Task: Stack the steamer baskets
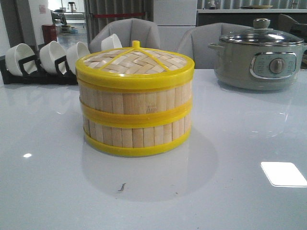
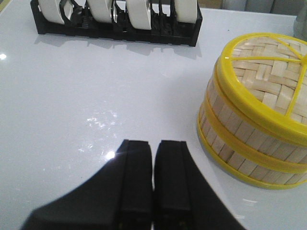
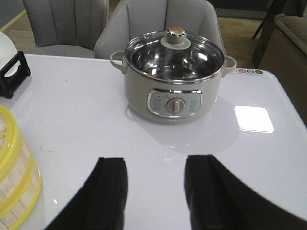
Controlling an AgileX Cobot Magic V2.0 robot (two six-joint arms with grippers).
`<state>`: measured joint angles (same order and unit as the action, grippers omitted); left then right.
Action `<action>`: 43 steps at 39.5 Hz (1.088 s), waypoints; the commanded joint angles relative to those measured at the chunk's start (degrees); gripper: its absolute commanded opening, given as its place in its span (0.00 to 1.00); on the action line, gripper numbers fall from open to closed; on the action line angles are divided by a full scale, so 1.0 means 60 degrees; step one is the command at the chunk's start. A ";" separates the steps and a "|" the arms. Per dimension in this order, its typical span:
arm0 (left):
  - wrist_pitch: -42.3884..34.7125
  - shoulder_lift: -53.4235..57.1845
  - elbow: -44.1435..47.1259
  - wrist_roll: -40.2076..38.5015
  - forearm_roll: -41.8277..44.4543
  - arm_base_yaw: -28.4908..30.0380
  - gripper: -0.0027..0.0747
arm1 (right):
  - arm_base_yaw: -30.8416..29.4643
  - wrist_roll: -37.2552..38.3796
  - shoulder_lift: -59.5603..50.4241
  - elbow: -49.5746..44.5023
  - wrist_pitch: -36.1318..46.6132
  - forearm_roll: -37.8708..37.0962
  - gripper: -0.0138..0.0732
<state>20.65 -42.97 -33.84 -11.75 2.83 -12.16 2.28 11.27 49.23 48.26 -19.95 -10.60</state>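
Note:
Two steamer baskets stand stacked at the table's middle in the front view, the upper basket [image 1: 136, 100] on the lower basket [image 1: 136, 135], with the woven yellow-rimmed lid [image 1: 135, 61] on top. The stack also shows in the left wrist view [image 2: 249, 143] and at the edge of the right wrist view [image 3: 14, 187]. My left gripper [image 2: 153, 148] is shut and empty, over bare table beside the stack. My right gripper [image 3: 154, 165] is open and empty, over the table between the stack and the pot. Neither gripper shows in the front view.
A grey electric pot [image 1: 259, 57] with a glass lid stands at the back right; it also shows in the right wrist view [image 3: 174, 81]. A black rack [image 1: 36, 72] with white bowls stands at the back left, also in the left wrist view [image 2: 120, 28]. Grey chairs stand behind the table.

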 commanded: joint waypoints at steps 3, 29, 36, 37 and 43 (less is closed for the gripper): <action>-0.0726 0.0076 -0.0302 -0.0050 -0.0048 0.0012 0.16 | -0.0142 -0.0042 -0.1259 -0.1093 0.1111 -0.0188 0.61; -0.0726 0.0076 -0.0302 -0.0050 -0.0048 0.0012 0.16 | -0.1001 -0.0042 -0.5331 -0.5323 0.1479 -0.0188 0.61; -0.0726 0.0076 -0.0302 -0.0050 -0.0048 0.0012 0.16 | -0.1001 -0.0042 -0.5483 -0.5380 0.1718 -0.0185 0.58; -0.0726 0.0076 -0.0302 -0.0050 -0.0048 0.0012 0.16 | -0.1001 -0.0042 -0.5483 -0.5380 0.1718 -0.0185 0.56; -0.0726 0.0076 -0.0302 -0.0050 -0.0048 0.0012 0.16 | -0.1001 -0.0042 -0.5483 -0.5380 0.1710 -0.0185 0.26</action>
<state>20.65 -42.97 -33.84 -11.75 2.83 -12.16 -3.25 11.27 15.98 14.23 -14.88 -10.60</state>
